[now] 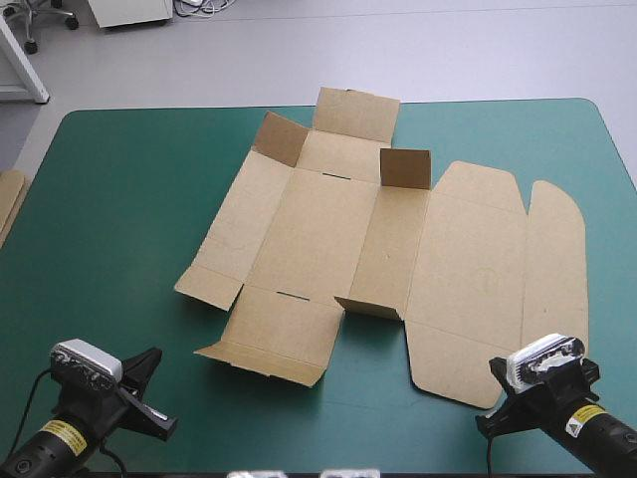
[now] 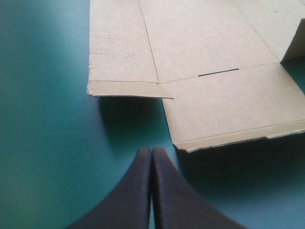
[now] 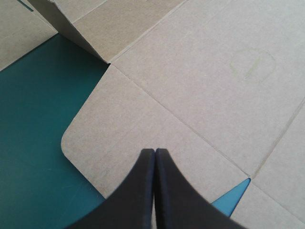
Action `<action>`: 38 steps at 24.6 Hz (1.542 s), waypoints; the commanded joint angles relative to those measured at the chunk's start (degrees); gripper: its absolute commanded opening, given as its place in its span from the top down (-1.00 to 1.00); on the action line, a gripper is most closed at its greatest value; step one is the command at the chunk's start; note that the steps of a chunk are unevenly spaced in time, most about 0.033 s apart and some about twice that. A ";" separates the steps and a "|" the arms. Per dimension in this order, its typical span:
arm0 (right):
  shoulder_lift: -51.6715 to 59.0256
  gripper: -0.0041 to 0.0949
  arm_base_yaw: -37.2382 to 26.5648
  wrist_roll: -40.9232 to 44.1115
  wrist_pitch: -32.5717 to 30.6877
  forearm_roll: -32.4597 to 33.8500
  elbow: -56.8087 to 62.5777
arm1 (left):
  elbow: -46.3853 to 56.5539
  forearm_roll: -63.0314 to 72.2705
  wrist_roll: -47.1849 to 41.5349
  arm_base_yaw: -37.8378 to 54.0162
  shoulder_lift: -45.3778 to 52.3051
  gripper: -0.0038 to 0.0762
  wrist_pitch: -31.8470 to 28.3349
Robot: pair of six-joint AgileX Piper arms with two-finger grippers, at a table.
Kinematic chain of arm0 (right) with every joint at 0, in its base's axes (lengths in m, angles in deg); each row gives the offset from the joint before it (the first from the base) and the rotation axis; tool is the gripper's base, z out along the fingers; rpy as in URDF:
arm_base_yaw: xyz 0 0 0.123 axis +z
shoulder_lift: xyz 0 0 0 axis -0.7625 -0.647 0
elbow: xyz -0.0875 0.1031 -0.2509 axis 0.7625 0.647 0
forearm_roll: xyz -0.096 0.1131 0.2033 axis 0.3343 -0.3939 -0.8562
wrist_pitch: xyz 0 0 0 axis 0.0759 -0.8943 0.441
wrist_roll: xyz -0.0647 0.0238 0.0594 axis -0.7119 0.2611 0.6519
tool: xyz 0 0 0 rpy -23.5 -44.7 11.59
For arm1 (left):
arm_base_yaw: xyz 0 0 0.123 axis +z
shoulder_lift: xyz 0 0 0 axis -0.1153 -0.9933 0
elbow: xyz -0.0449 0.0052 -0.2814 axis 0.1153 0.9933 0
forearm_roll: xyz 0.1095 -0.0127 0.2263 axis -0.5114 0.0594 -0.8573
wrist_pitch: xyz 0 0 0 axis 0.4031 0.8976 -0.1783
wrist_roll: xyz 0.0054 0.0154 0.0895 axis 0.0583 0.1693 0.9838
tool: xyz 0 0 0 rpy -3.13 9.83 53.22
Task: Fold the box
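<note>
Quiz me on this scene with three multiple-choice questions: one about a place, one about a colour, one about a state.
1. Where is the right pincer? A) at the near right flap of the brown box; B) beyond the table's far edge; C) over the box's middle.
2. What colour is the table cover? A) red; B) teal-green; C) white.
3. How does the left pincer stand? A) wide open; B) clamped on the box; C) shut on nothing.
Answers: 1 A, its wrist view shows the rounded flap at its tips. 2 B, the cover shows teal-green all round the box. 3 C, its black fingers meet in one arch short of the board.
</note>
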 commanded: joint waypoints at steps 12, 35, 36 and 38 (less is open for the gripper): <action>-0.16 0.96 -0.32 -0.53 3.71 -0.13 -1.39 | -1.57 -0.22 -0.25 -0.28 -0.52 0.91 -3.90; -16.81 0.23 -0.32 1.67 10.95 5.90 -15.33 | -37.29 -26.87 -20.33 0.93 -44.04 -0.17 3.40; -18.19 0.23 -0.32 2.06 11.06 5.90 -16.46 | -38.90 -26.10 -19.45 2.76 -45.84 -0.16 3.40; -21.23 0.23 -0.32 3.17 10.73 5.97 -18.56 | -41.08 -22.10 -16.64 8.76 -49.53 -0.16 3.10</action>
